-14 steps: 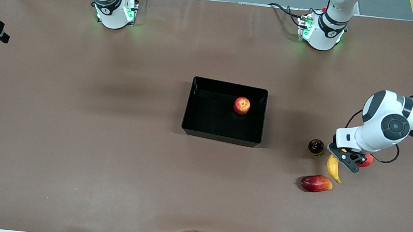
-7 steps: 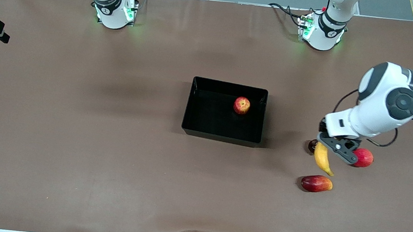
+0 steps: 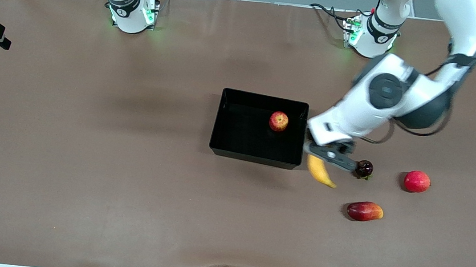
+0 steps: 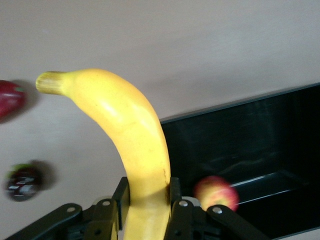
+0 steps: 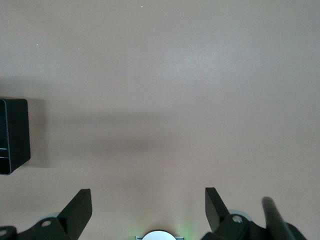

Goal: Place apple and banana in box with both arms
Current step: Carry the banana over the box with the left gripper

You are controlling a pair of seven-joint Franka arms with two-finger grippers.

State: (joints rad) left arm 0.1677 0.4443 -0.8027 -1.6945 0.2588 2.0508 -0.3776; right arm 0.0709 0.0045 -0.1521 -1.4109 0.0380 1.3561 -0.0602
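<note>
The yellow banana [image 3: 319,171] hangs above the table with my left gripper [image 3: 324,156] shut on one end. It is just outside the black box [image 3: 243,129], at the box's end toward the left arm. In the left wrist view the banana [image 4: 125,130] rises from between the fingers [image 4: 175,192] of my left gripper [image 4: 146,200], with the box wall [image 4: 260,145] beside it. The red-and-yellow apple [image 3: 278,121] lies inside the box and shows as apple [image 4: 216,192] there too. My right gripper [image 5: 148,207] waits open over bare table, nothing between its fingers.
Three loose fruits lie toward the left arm's end: a dark round fruit [image 3: 364,168], a pink-red round fruit [image 3: 416,181], and a red-orange mango-like fruit [image 3: 364,211] nearest the front camera. A corner of the box [image 5: 14,135] shows in the right wrist view.
My left arm has lifted the banana from among the loose fruits and carried it toward the box. The pink-red fruit is now uncovered. The right gripper has not moved.
</note>
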